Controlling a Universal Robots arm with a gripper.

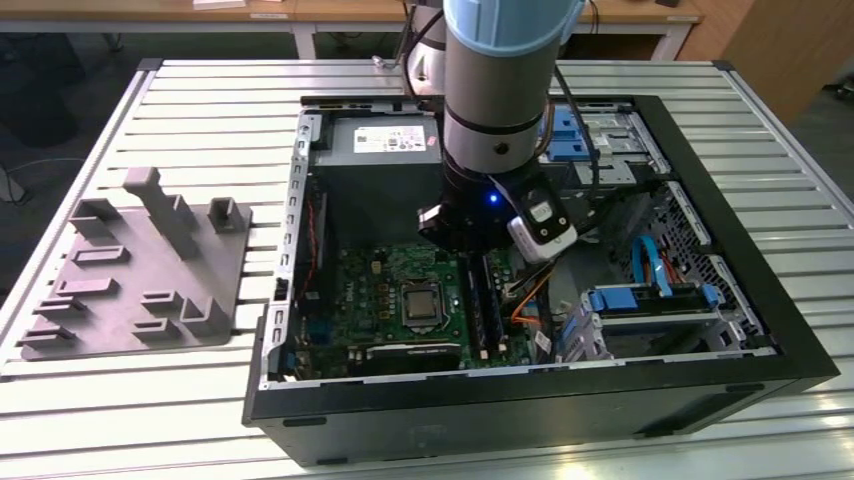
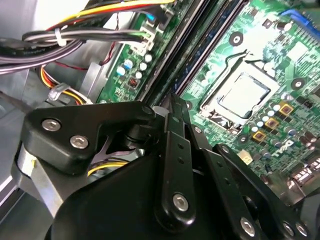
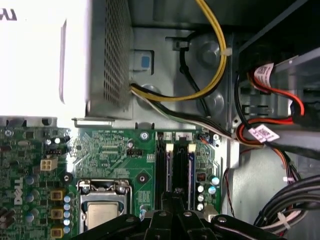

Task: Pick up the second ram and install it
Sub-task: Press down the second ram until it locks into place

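End effector (image 3: 172, 200) down inside case (image 1: 747, 350), over RAM slots (image 3: 175, 165) on motherboard (image 3: 107, 150). Second ram (image 3: 190, 170) appears slotted; full seating unclear, fingers shut, cannot tell hold

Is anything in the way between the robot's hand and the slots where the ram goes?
Nothing I can see. The hand sits right over the ram slots on the motherboard. The yellow cable curves beyond the slots' end, not across them.
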